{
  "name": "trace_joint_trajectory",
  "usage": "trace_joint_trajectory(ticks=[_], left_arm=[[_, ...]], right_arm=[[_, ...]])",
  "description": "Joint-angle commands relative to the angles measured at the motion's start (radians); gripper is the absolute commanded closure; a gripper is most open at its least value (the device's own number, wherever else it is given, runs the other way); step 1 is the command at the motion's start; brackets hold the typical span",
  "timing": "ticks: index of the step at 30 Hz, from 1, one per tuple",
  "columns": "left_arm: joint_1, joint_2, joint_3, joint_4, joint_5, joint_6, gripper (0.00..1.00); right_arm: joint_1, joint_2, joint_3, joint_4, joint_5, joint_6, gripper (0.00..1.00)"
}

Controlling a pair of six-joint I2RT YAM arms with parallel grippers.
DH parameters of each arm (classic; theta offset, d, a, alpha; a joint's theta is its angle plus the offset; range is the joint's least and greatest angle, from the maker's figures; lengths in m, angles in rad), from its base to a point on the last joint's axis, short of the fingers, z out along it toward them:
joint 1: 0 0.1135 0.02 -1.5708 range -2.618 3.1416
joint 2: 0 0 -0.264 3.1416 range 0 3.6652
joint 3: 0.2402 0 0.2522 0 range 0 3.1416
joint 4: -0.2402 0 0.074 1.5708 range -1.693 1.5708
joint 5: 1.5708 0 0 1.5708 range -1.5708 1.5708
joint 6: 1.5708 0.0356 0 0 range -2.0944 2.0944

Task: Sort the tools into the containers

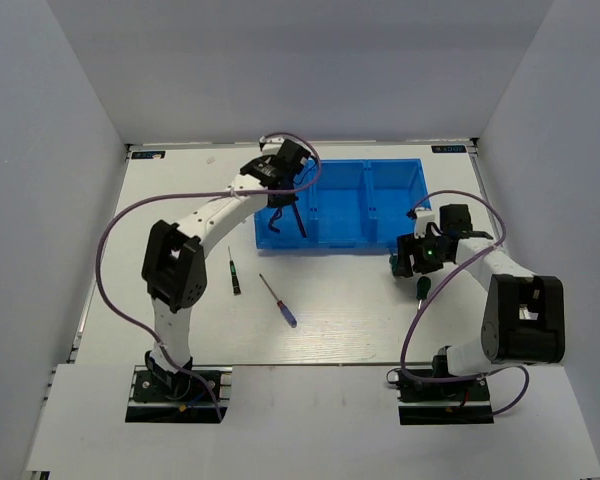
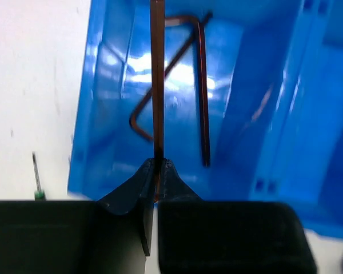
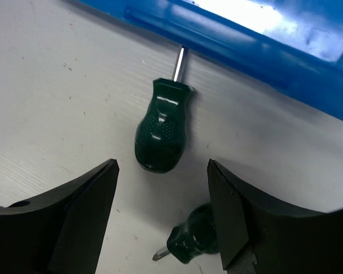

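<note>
At the left gripper [image 2: 158,165]: jaws clenched on one end of a thin dark L-shaped metal hex key [image 2: 158,85], shank pointing away from the fingers. Held over the left compartment of the bright blue three-compartment plastic tray [image 2: 91,114], at the far side of the white worktop [image 1: 360,320]. Probably held there so that a release drops it among its own kind. On that compartment's floor, two more dark hex keys [image 2: 203,103], lying crossed.

At the right gripper [image 3: 162,171]: jaws spread wide, grasping nothing, straddling a stubby screwdriver with a dark green plastic handle [image 3: 163,134], a gap showing on either side. Lying flat on the worktop just outside the tray's near wall towards its right end, metal tip against or just under that wall; cannot tell which. Lined up, seemingly, for a pinch across the handle. Just beside it, under the gripper's own fingers, a second stubby green-handled screwdriver [image 3: 188,240].

Farther out, around the middle of the worktop: a long thin screwdriver with a blue handle [image 1: 280,300] and, to its left, a small slim green-handled screwdriver [image 1: 234,272]. Both well apart from the tray, not yet sorted.
</note>
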Motion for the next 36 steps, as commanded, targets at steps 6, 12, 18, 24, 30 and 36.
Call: trace_joint_trajectory(ticks=[6,12,18,24,30,36], left_arm=[[0.040,0.087,0.125,0.021,0.031,0.115,0.88],[0.049,0.111,0.144,0.021,0.042,0.115,0.62],[0.037,0.049,0.107,0.052,0.077,0.126,0.42],[0.000,-0.157,-0.058,0.221,0.246,0.276,0.50],[-0.043,-0.390,-0.261,0.337,0.480,0.388,0.62],[-0.082,-0.531,-0.436,0.419,0.639,0.378,0.62]], right_arm=[[0.090,0.020,-0.075,0.266,0.090,0.081,0.30],[0.132,0.049,-0.092,0.346,0.176,0.110,0.30],[0.165,0.078,-0.083,0.364,0.219,0.131,0.41],[0.167,0.008,-0.086,0.254,0.227,0.119,0.93],[0.164,-0.169,0.001,-0.094,-0.075,0.001,1.00],[0.175,-0.120,0.232,-0.196,-0.301,0.056,1.00]])
